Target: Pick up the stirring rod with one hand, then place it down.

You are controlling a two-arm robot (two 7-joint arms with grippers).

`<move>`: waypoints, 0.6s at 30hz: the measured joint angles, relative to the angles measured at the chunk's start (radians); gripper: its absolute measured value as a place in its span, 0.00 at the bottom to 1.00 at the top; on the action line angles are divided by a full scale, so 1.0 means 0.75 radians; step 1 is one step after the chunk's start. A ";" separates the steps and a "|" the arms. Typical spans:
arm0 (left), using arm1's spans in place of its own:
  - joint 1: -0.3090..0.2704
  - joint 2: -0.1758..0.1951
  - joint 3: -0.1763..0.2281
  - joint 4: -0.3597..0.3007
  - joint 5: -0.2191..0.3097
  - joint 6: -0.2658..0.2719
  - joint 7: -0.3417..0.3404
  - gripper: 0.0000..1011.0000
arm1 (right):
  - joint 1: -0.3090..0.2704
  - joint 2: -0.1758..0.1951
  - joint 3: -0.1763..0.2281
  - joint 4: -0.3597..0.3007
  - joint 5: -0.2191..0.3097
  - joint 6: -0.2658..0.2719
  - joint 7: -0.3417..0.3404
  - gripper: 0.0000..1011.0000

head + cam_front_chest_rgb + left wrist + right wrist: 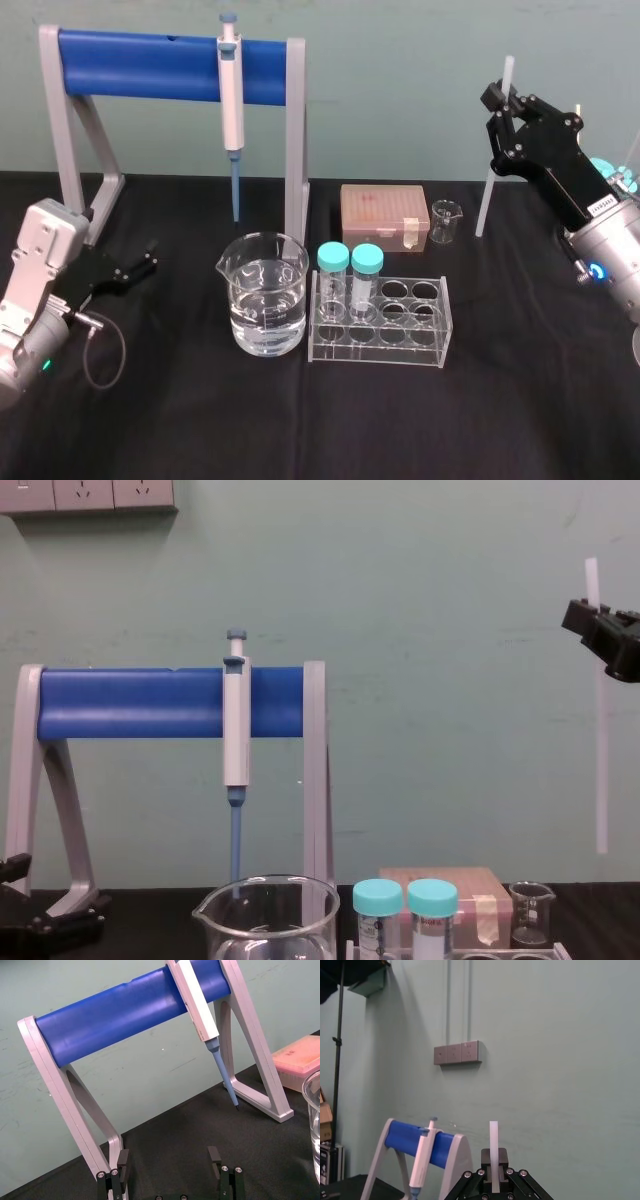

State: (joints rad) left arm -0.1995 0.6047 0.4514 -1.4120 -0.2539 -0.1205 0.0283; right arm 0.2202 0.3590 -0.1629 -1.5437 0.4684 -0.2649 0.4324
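Found the right claw (503, 105) raised high at the far right of the bench (520, 400), clamped on the stirring rod (488, 190) near its upper end, with a short stub poking out above the fingers. Confirmed the same grip from the chest view: rod (601, 760) close to upright, lower tip well above bench level and touching nothing. Placed that tip, from the head view, just beside a small beaker (446, 222) and near a pink box (383, 215). Logged the left claw (148, 258) low at the left, near the foot of the blue-barred stand (170, 65), fingers apart, gripping nothing, idle. Judging the pick-up as done and the putting-down as not yet begun. Next move probably calls for carrying the rod away from the beaker, box and vial rack (380, 320), toward bare black cloth at the right front; then lowering slowly, tipping the rod from upright toward flat so the bottom end lands first, and parting the fingers only once it lies along the bench. Worth minding: thin, round, likely to roll or skid if let go from any height or at a slant.
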 joint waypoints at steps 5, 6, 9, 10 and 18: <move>0.000 0.000 0.000 0.000 0.000 0.000 0.000 0.99 | -0.008 0.002 0.007 -0.001 -0.007 0.017 -0.006 0.07; 0.000 0.000 0.000 0.000 0.000 0.000 0.000 0.99 | -0.010 0.003 0.008 -0.001 -0.009 0.021 -0.006 0.07; 0.000 0.000 0.000 0.000 0.000 0.000 0.000 0.99 | -0.012 0.004 0.009 -0.001 -0.012 0.027 -0.005 0.07; 0.000 0.000 0.000 0.000 0.000 0.000 0.000 0.99 | -0.012 0.004 0.009 -0.001 -0.012 0.028 -0.005 0.07; 0.000 0.000 0.000 0.000 0.000 0.000 0.000 0.99 | -0.018 0.007 0.007 0.000 -0.016 0.040 -0.001 0.07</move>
State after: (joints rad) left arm -0.1995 0.6047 0.4514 -1.4120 -0.2539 -0.1205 0.0283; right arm 0.2064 0.3642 -0.1578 -1.5437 0.4561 -0.2352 0.4313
